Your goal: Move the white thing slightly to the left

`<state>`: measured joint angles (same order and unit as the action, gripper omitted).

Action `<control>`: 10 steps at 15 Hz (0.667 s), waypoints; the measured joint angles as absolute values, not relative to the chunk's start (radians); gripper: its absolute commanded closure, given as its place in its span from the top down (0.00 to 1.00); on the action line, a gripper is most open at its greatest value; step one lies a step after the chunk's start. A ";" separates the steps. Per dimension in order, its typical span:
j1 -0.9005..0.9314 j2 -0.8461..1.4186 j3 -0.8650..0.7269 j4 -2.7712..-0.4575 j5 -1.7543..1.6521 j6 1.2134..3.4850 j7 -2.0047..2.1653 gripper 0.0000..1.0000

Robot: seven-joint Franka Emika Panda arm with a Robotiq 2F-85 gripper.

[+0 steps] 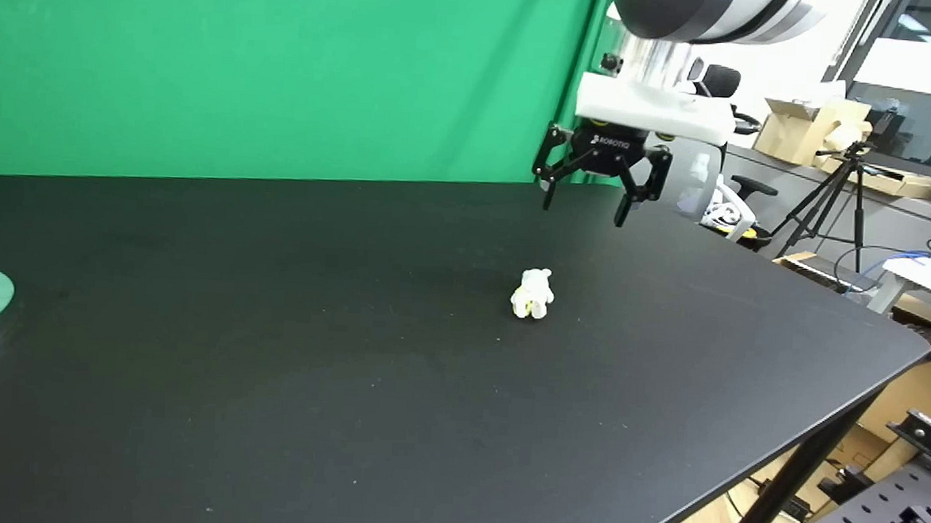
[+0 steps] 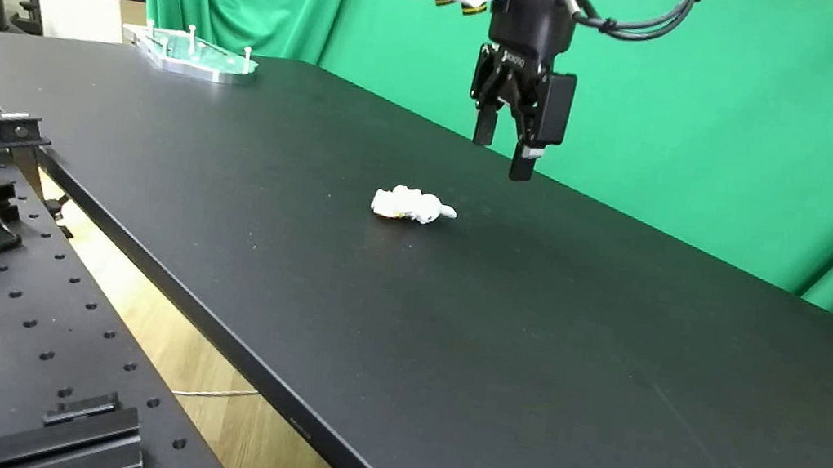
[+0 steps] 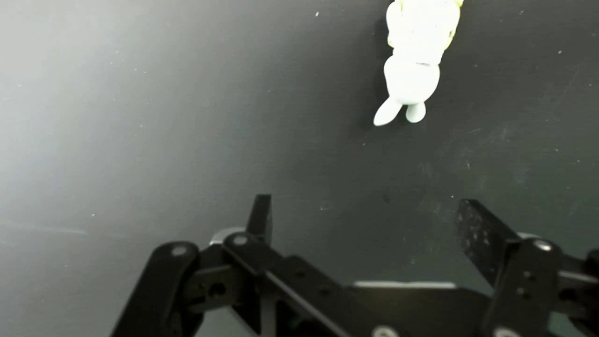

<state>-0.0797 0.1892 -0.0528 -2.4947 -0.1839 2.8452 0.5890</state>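
Black, hinged fingers (image 3: 482, 234) hang released, spread wide. Below and well apart from them, a small white two-eared figurine (image 3: 415, 51) lies on the smooth black tabletop (image 1: 308, 381), ear end toward the fingers in the wrist view. Behind the tabletop, in both exterior views, hangs a green fabric curtain (image 1: 284, 77).

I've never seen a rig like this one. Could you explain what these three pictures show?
The machine is a robot arm ending in two-fingered jaws. Two pictures come from cameras outside it, looking across the black table; the third comes from a camera on its wrist, looking past the jaws. On the table lies a small white eared figure; in an exterior view, a clear greenish piece with posts sits near the table's far end. The jaws stand open above the table, holding nothing.
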 measured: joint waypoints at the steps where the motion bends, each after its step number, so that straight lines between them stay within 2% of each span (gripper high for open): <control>1: -0.062 0.214 -0.061 -2.489 -0.165 2.871 0.587 1.00; 10: 0.066 0.386 -0.074 -2.419 0.055 3.032 0.482 1.00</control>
<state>0.0657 0.3859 -0.0736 -2.4191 0.0552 3.0324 0.4824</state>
